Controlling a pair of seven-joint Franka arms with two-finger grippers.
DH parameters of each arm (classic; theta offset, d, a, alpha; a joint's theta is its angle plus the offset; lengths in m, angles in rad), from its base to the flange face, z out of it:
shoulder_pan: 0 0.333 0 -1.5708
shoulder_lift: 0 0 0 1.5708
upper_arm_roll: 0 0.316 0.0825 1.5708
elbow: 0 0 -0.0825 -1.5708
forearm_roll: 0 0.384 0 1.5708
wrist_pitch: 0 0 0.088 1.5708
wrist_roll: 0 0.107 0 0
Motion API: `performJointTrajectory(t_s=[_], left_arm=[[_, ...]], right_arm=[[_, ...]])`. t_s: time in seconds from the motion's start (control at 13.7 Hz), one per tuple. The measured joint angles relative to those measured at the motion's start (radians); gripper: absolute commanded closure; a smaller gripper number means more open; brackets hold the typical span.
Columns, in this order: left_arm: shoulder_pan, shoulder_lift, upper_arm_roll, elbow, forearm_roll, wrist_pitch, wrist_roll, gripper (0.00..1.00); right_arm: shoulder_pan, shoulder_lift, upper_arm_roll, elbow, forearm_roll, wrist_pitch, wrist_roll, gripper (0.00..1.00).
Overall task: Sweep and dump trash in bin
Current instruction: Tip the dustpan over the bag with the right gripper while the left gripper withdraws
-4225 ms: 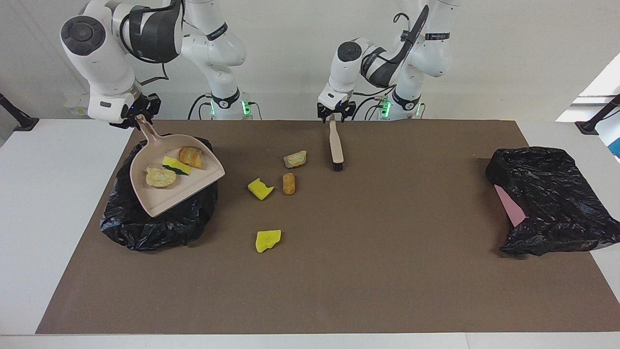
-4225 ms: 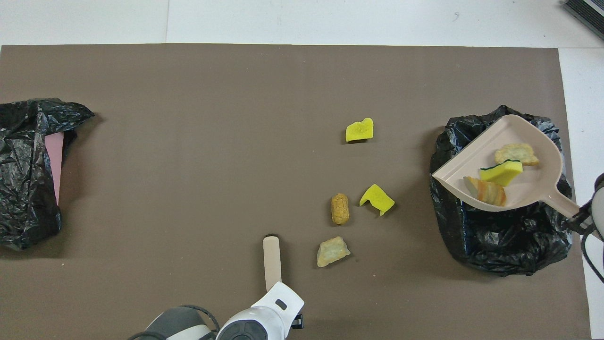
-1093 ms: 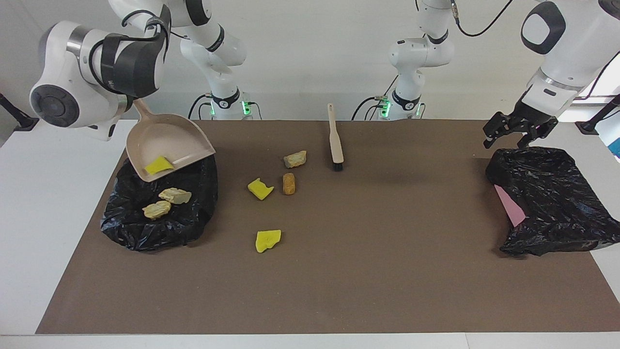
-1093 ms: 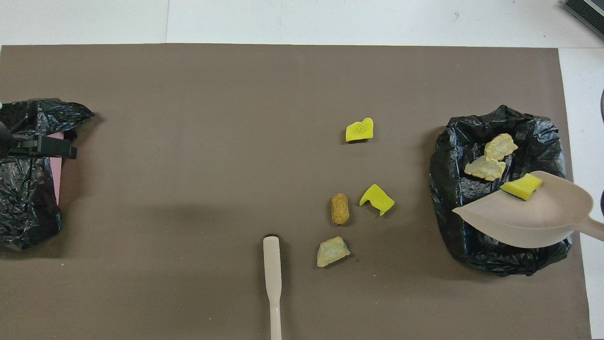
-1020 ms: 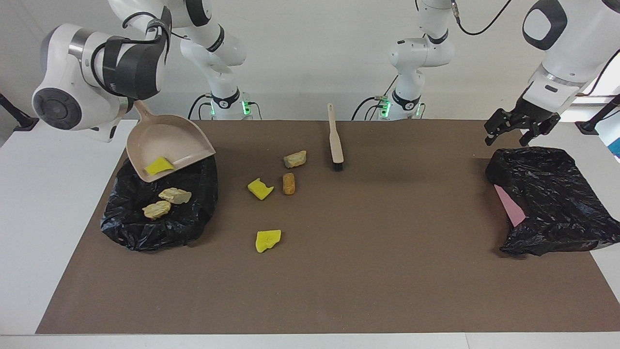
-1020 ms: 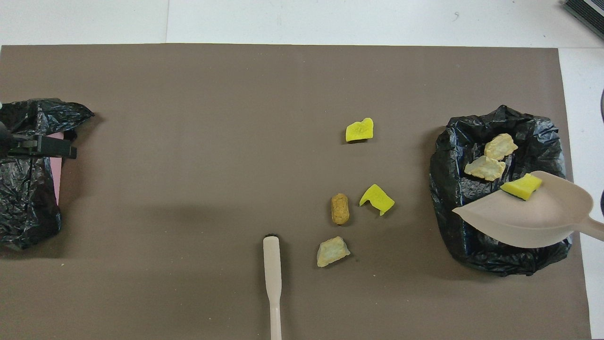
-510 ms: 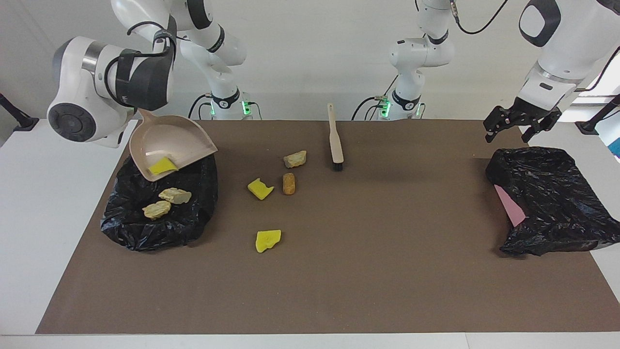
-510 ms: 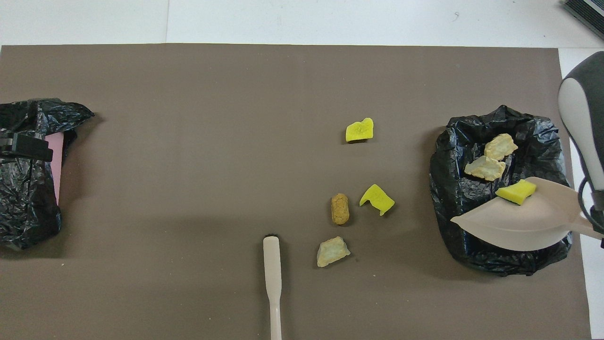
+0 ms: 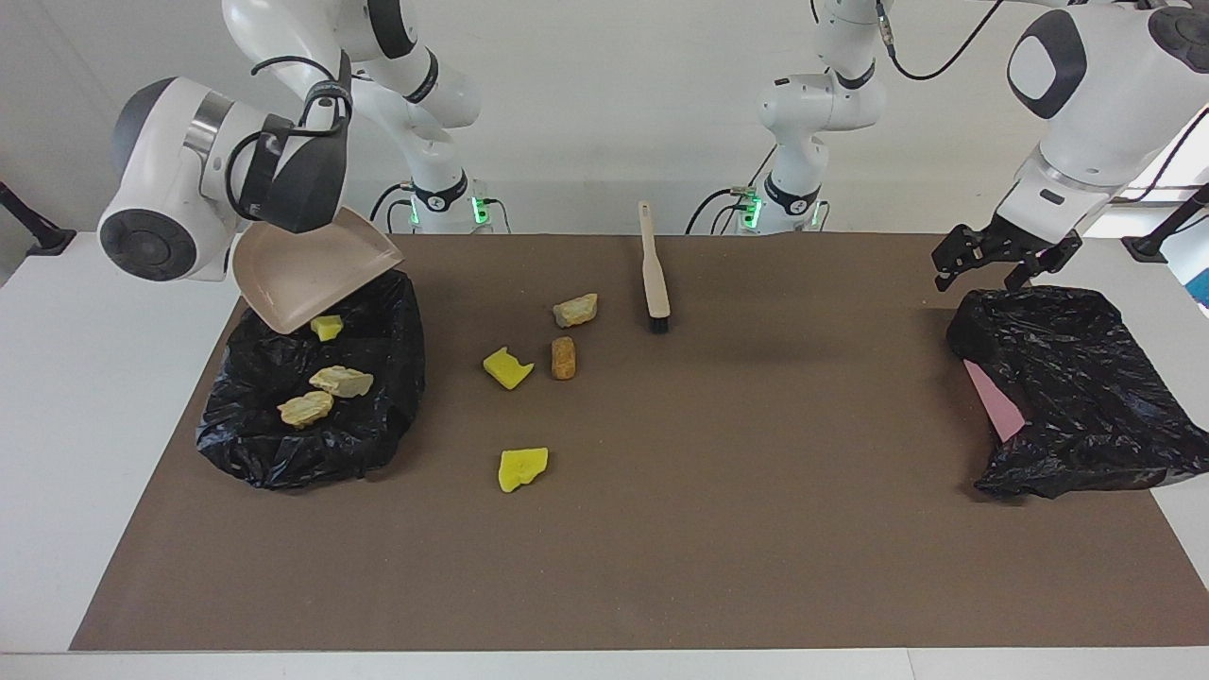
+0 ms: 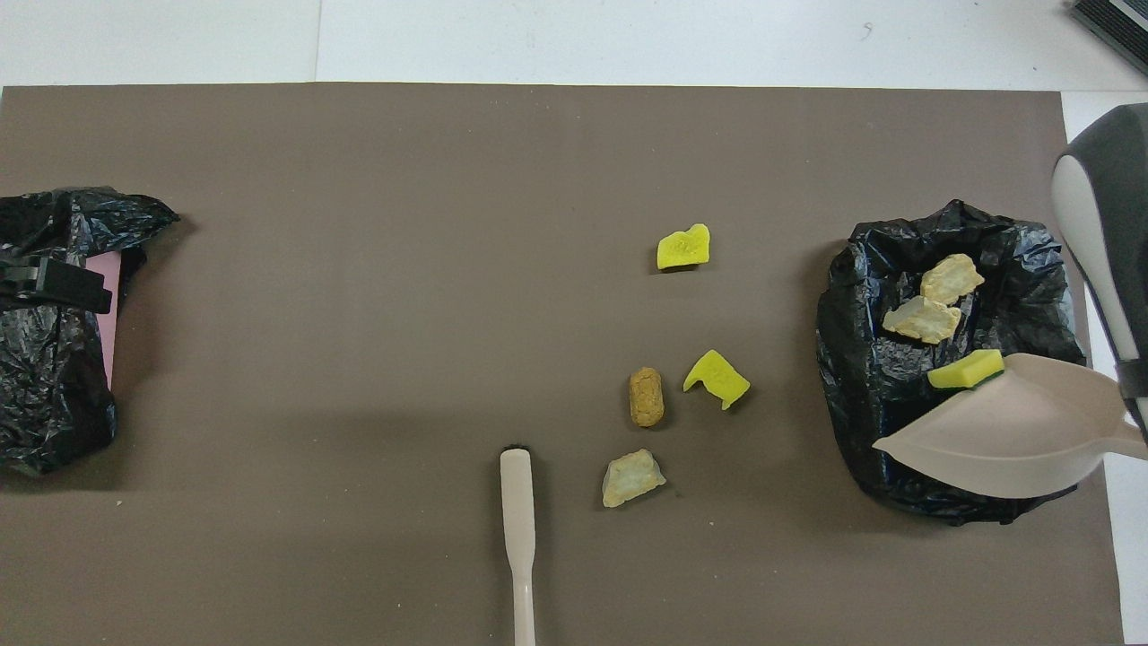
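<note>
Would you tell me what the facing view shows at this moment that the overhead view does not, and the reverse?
Only the facing view shows much of both arms, with the left gripper open above the bin at its end of the table.

Both views show the tilted dustpan over the other bin, with the yellow sponge at its lip; of the left gripper the overhead view shows just a dark part.

Both show two tan lumps in that bin, four scraps on the mat, and the brush lying unheld.

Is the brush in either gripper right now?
No: the brush lies alone on the mat, while the left gripper hovers open over the other bag and the right arm tips the dustpan.
</note>
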Motion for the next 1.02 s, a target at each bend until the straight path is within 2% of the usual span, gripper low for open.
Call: performJointTrajectory(t_s=[0.36,0.58,0.8,1.02], left_arm=[[-0.009,0.000,-0.003,0.005,0.000,0.000,0.010,0.00],[-0.009,-0.003,-0.003,0.005,0.000,-0.002,0.019,0.00],[-0.009,-0.018,-0.002,0.000,0.000,-0.007,0.019,0.00],[-0.009,-0.024,-0.002,-0.001,0.000,-0.022,0.019,0.00]], right_arm=[[0.001,-0.009,-0.003,0.007,-0.002,0.034,0.000,1.00],[0.005,-0.050,0.001,0.020,0.009,0.066,0.002,1.00],[0.013,-0.092,0.002,0.024,0.077,0.153,0.040,1.00],[0.013,-0.097,0.000,0.024,0.148,0.276,0.131,1.00]])
